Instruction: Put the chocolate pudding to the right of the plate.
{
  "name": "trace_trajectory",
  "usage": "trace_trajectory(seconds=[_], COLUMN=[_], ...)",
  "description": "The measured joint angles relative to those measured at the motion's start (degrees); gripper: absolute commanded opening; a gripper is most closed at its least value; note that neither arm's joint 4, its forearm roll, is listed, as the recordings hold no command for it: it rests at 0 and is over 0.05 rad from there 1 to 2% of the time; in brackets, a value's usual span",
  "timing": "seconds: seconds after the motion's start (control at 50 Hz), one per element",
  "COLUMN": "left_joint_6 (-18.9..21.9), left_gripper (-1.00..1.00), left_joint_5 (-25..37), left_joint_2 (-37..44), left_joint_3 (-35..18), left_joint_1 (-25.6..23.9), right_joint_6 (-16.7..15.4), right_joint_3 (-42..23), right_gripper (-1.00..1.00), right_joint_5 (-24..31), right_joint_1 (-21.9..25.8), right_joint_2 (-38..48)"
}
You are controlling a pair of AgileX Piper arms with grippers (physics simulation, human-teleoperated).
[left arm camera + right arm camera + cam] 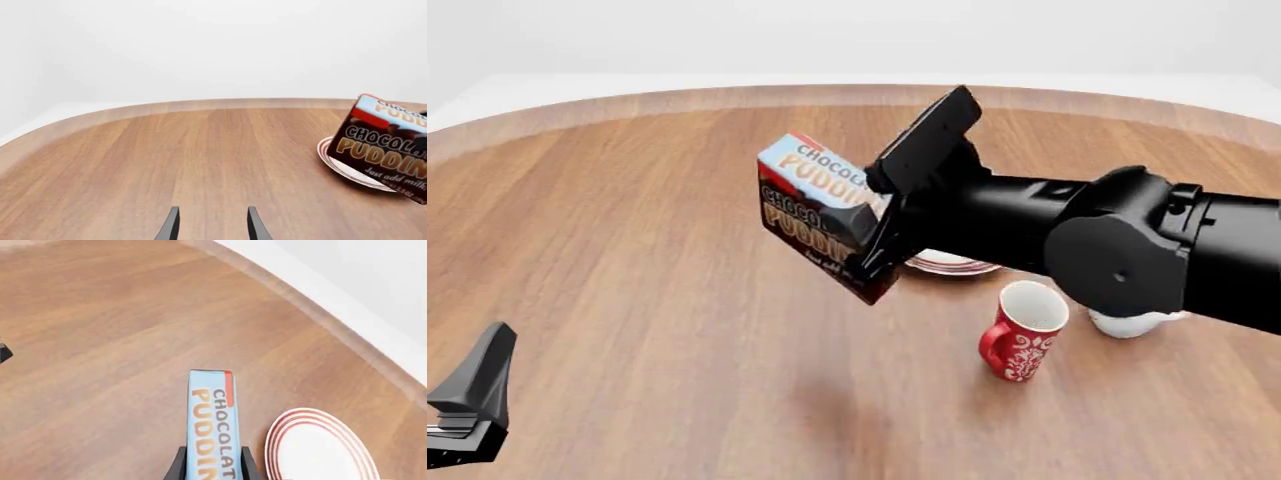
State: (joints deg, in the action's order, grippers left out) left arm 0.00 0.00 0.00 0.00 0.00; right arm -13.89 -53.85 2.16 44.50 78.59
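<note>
My right gripper (874, 225) is shut on the chocolate pudding carton (807, 215) and holds it tilted in the air, above the table and just left of the plate (950, 264). In the right wrist view the carton's light-blue top (212, 427) sits between the fingers (177, 467), with the red-ringed white plate (320, 450) beside it. In the left wrist view the carton (387, 145) hangs in front of the plate (328, 155). My left gripper (210, 225) is open and empty, low at the table's near left (474, 400).
A red mug (1021, 330) stands on the table in front of the plate. A white mug (1128, 322) is partly hidden under my right arm (1121, 250). The wooden table (627, 250) has a curved far edge.
</note>
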Motion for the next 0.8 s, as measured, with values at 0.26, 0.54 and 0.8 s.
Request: trace_trajectory(seconds=[0.26,0.54,0.8], left_joint_6=[0.0,0.0,0.0], left_gripper=[1.00,1.00,1.00], left_joint_5=[0.0,0.0,0.0], left_joint_2=[0.0,0.0,0.0], left_joint_3=[0.0,0.0,0.0], left_joint_1=[0.0,0.0,0.0], right_joint_6=[-3.7,-4.4,-4.5], right_joint_3=[-23.4,-47.3,-53.5], right_gripper=[-1.00,-1.00,-1.00], right_joint_5=[11.7,23.9,27.0], right_joint_1=[-6.5,-17.3,-27.8], right_joint_2=[6.3,17.9,23.3])
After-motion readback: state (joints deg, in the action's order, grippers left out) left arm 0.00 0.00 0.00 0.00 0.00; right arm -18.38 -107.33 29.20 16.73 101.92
